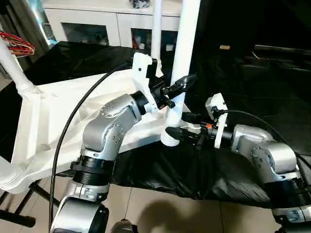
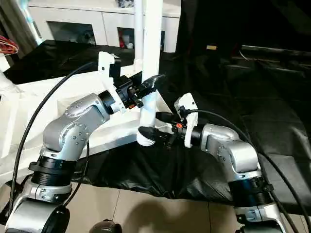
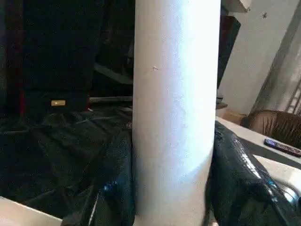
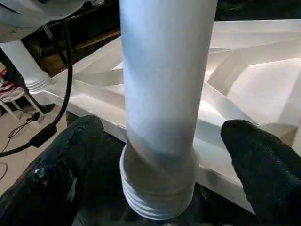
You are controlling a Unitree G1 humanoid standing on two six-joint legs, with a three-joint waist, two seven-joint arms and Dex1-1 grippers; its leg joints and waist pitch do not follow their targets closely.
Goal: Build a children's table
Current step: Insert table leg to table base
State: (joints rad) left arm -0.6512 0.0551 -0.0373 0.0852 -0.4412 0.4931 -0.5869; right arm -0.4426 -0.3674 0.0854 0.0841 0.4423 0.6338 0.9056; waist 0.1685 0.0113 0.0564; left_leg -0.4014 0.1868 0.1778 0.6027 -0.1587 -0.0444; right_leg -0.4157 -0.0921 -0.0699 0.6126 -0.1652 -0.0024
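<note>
Tabletop [image 1: 53,111] lies upside down w/ ribbed underside up, on a surface under black sheeting [image 1: 160,170]. Near leg [image 1: 184,43] is held upright in front of the tabletop's near edge, not in a socket; its free lower end is ringed/threaded in the right wrist view. Another leg [image 1: 156,24] stands upright behind it at the far corner. Third leg [image 1: 12,65] rises tilted from the far left corner, and a fourth [image 1: 7,177] sits at the near left corner, cut off by the frame edge.

L gripper [image 1: 181,83] is pinching the near leg partway up: both fingers [image 3: 108,188] pressed against the tube's sides, seen close in the left wrist view. R gripper [image 4: 162,155] sits low at the leg's base, just above the ringed end, fingers [image 4: 263,160] spread wide either side of the tube w/ gaps showing, not touching it.

White cabinet [image 1: 97,22] w/ glass doors stands behind the table. Red wire item [image 1: 17,43] at far left.
</note>
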